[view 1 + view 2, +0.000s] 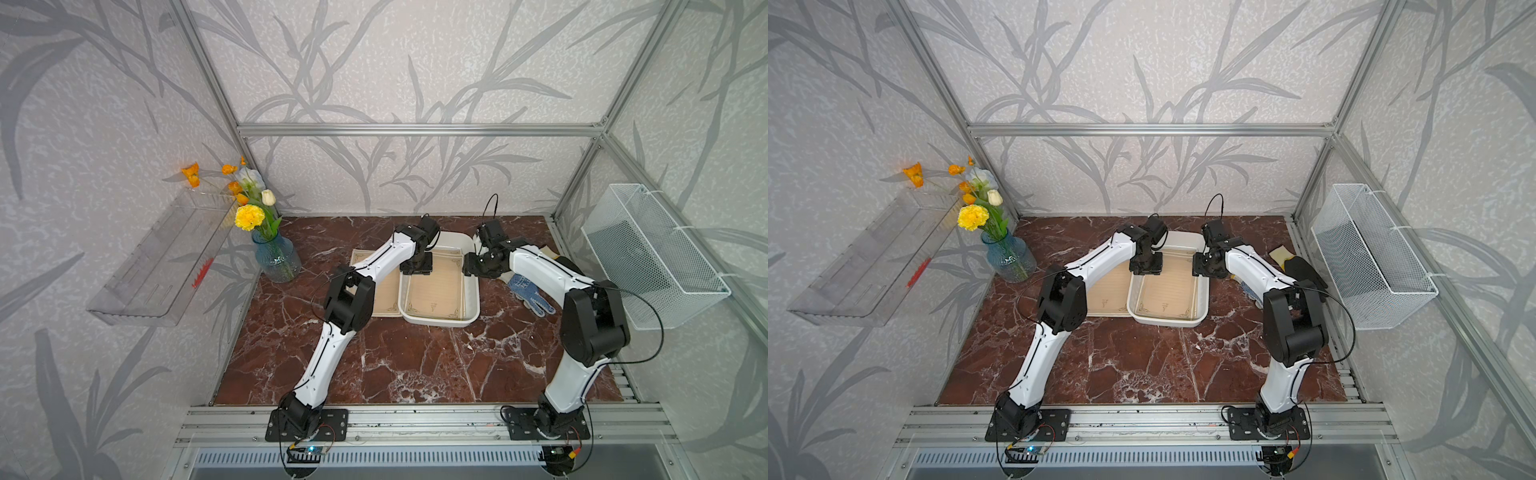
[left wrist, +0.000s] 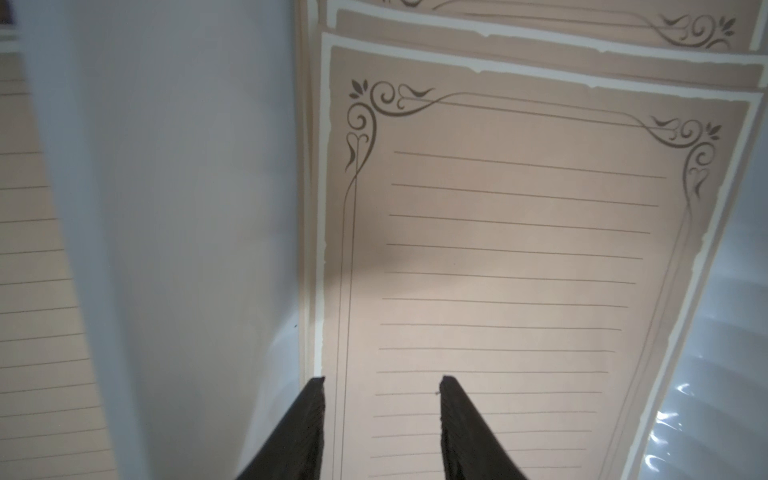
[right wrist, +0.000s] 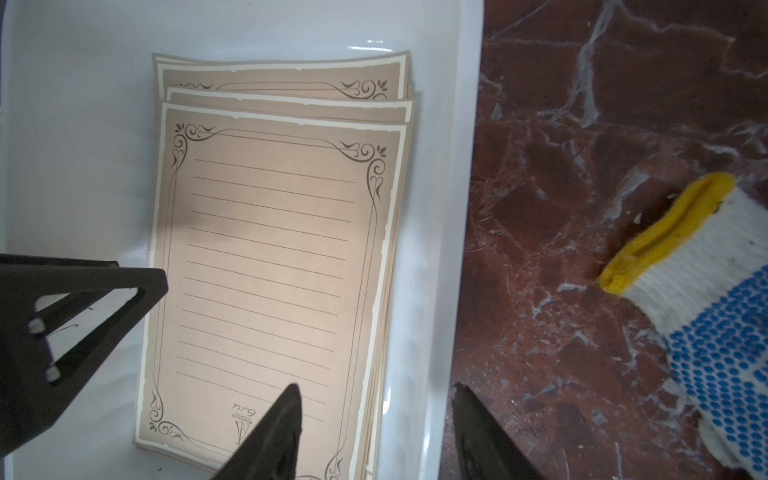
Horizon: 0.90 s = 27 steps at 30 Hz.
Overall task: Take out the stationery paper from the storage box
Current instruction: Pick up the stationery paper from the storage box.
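We log the box on the table, toward the back middle, long axis running away from the arm bases. The paper lies flat inside it in a stack, emblem end nearest the bases. In the right wrist view the far ends of 3 layers are stepped, so the stack is not squared up; bare white floor shows along both long sides. More sheets lie flat on the table just left of the box, right against its left wall, partly under the left arm; we cannot count them.

Left gripper points down over the left side of the box. Jaws parted, nothing between them. 1 tip sits at the top sheet's long edge, the other over its ruled lines, close to the box's left wall. Contact with the paper: we cannot tell.

Right gripper hangs at the box's right wall, across from the left one, the 2 not touching. Jaws apart and straddling the wall: 1 finger on the paper side, 1 on the table side. Nothing pinched.

A glove, white knit with blue dots and yellow cuff, lies on the table right of the box, apart from it. Vase of flowers at the back left corner.
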Each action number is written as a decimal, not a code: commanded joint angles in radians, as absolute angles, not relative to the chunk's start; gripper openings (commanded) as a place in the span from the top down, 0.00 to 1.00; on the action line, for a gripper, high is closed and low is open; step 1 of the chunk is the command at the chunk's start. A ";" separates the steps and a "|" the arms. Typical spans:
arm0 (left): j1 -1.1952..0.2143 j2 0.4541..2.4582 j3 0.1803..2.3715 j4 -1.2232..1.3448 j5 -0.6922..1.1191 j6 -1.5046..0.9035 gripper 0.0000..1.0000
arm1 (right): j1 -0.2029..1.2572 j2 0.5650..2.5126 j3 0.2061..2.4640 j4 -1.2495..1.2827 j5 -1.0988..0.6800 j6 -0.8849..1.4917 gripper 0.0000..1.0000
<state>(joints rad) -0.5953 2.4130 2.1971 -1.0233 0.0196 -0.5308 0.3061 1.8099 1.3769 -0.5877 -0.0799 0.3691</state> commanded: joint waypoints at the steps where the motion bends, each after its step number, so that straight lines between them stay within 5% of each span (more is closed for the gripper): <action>1: -0.602 2.441 2.227 -1.065 -0.049 -0.501 0.53 | 0.302 1.818 1.357 -0.568 -0.106 0.367 0.42; 27: -0.606 2.494 2.207 -1.016 0.077 -0.548 0.50 | 0.302 1.809 1.315 -0.529 -0.163 0.383 0.42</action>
<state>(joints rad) -0.6018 2.4741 2.2070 -1.0191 0.0414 -0.5343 0.3054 1.8095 1.3392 -0.5201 -0.1394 0.3733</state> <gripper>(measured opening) 0.496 0.580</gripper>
